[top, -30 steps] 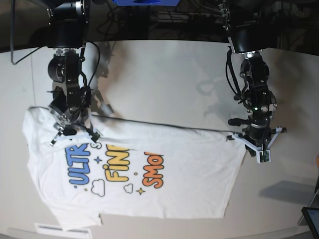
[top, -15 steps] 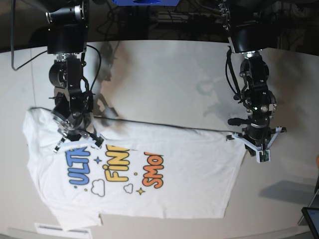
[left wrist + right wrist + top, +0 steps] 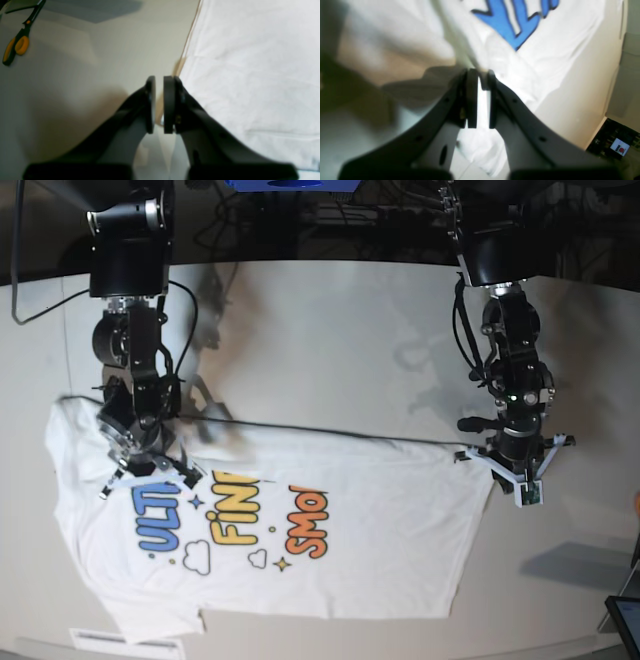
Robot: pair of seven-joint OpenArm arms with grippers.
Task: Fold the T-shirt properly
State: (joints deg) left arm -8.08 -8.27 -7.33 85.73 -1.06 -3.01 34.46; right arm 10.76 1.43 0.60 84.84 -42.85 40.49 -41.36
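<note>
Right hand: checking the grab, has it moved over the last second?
Yes. The right hand slid down onto the T-shirt, toward the blue lettering.

T-shirt (image 3: 300, 540) lies flat on the table (image 3: 330, 340), spread across its near half in the base view. Right gripper (image 3: 143, 463) is over the T-shirt beside the blue lettering at the collar end; fabric runs between its fingers (image 3: 472, 100). Left gripper (image 3: 512, 470) sits at the opposite, hem end of the T-shirt, at its far corner, on the cloth's edge. Scissors (image 3: 15, 46) lie on the table well apart from the T-shirt, beyond the left gripper.
</note>
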